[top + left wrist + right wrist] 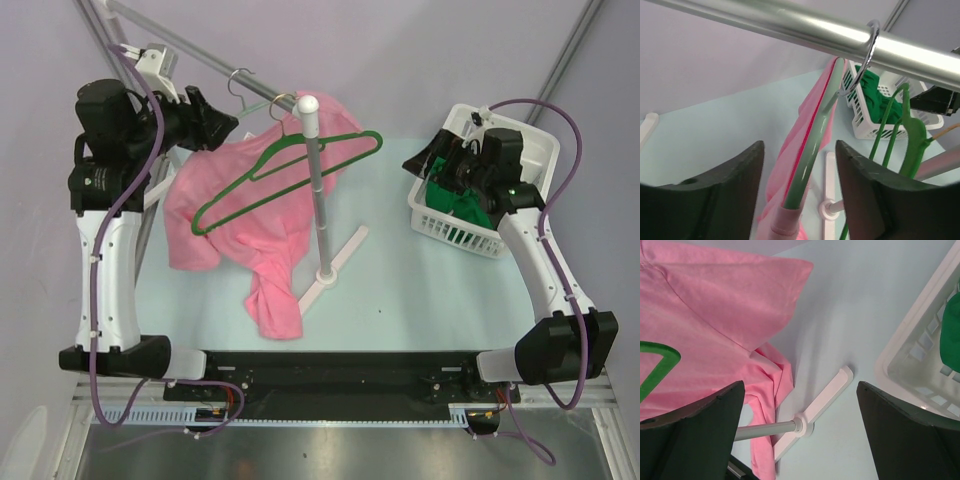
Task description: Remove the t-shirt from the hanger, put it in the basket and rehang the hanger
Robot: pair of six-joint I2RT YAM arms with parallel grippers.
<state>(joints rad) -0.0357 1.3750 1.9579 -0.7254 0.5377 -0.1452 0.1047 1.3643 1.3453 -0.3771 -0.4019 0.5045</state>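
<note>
My left jaws were partly open and my right jaws were wide open, holding nothing. The pink t-shirt (270, 250) hung on its hanger (811, 145) at 9 o'clock from the grey pole (318, 180).

Pale mint surface (430, 300) carrying a white slatted plastic basket (455, 236) at the right, which holds a crumpled dark green cloth (456, 206). Near the centre stands a grey upright pole (318, 180) on a white cross-shaped foot (338, 262). A silver metal rail (190, 45) runs diagonally above the left rear.
</note>
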